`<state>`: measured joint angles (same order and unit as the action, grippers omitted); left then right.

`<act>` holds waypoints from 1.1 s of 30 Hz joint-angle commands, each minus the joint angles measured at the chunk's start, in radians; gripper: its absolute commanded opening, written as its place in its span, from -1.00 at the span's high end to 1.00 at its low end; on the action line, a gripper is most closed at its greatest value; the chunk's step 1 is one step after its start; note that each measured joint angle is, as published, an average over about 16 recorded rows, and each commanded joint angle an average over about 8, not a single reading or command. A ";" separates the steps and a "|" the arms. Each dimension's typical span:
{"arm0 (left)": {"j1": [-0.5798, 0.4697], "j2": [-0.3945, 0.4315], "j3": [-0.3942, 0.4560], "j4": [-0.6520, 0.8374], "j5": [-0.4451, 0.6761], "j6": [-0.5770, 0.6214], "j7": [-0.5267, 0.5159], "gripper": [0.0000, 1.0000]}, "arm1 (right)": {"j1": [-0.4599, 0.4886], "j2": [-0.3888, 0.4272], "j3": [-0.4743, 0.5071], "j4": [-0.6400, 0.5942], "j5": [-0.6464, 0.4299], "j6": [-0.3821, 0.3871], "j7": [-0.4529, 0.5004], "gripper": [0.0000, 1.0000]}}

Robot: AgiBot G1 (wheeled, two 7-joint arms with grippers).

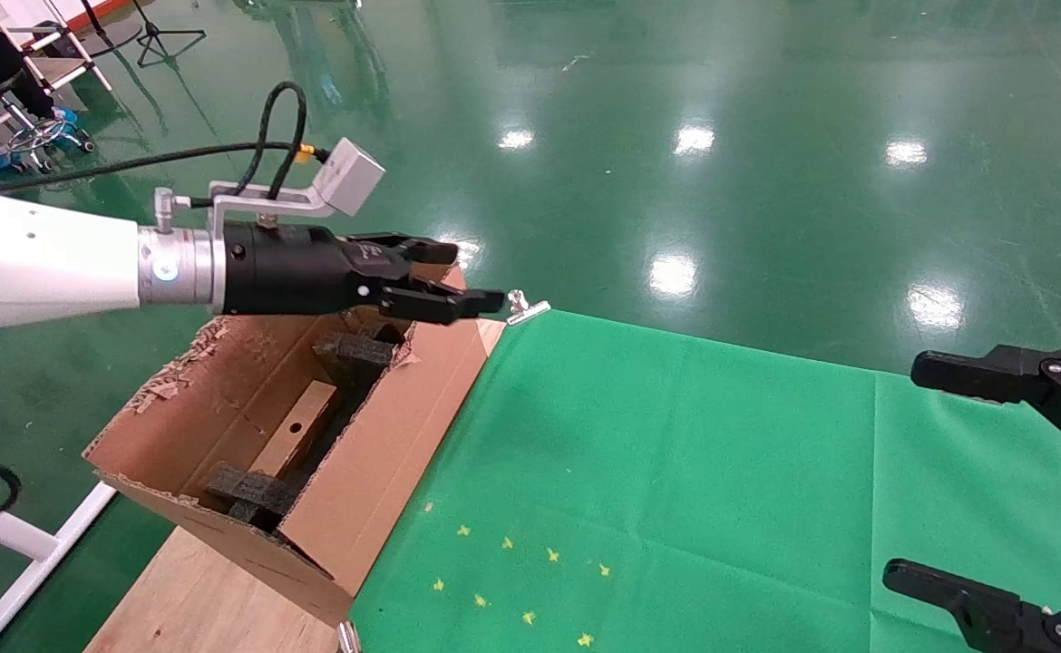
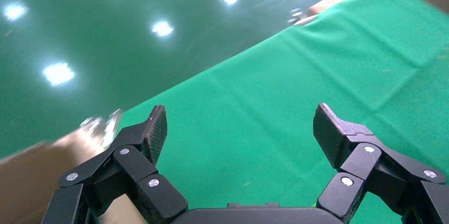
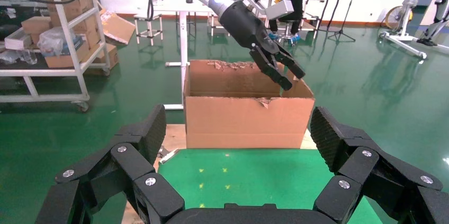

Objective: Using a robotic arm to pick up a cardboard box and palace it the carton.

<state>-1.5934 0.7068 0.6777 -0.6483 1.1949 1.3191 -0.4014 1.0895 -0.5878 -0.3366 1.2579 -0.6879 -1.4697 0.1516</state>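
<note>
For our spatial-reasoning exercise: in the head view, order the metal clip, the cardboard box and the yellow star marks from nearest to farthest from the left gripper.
1. Metal clip, just beyond the left gripper, at the cloth's corner.
2. Cardboard box, below it, inside the carton.
3. Yellow star marks, on the cloth's near part.

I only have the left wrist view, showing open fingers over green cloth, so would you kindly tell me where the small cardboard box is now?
Observer: The small taped brown cardboard box with a round hole lies inside the large ragged-edged brown carton, between dark grey foam pieces.
Operator: Thank you. Where is my end effector relative to that carton?
Observer: The left end effector is above the carton's far end, empty.
Operator: And the other arm?
Observer: The right end effector is open, off to the right over the green cloth, facing the carton.
</note>
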 commanded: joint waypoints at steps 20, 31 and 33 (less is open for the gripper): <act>0.352 -0.065 -0.270 -0.432 -0.315 0.120 0.145 -1.00 | 0.000 0.000 0.000 0.000 0.000 0.000 0.000 -1.00; 0.519 -0.095 -0.398 -0.637 -0.465 0.177 0.213 -1.00 | 0.000 0.000 0.000 0.000 0.000 0.000 0.000 -1.00; 0.536 -0.098 -0.411 -0.658 -0.480 0.183 0.219 -1.00 | 0.000 0.000 0.000 0.000 0.000 0.000 0.000 -1.00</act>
<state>-1.0710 0.6106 0.2769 -1.2885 0.7265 1.4976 -0.1883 1.0894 -0.5876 -0.3370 1.2577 -0.6876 -1.4694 0.1514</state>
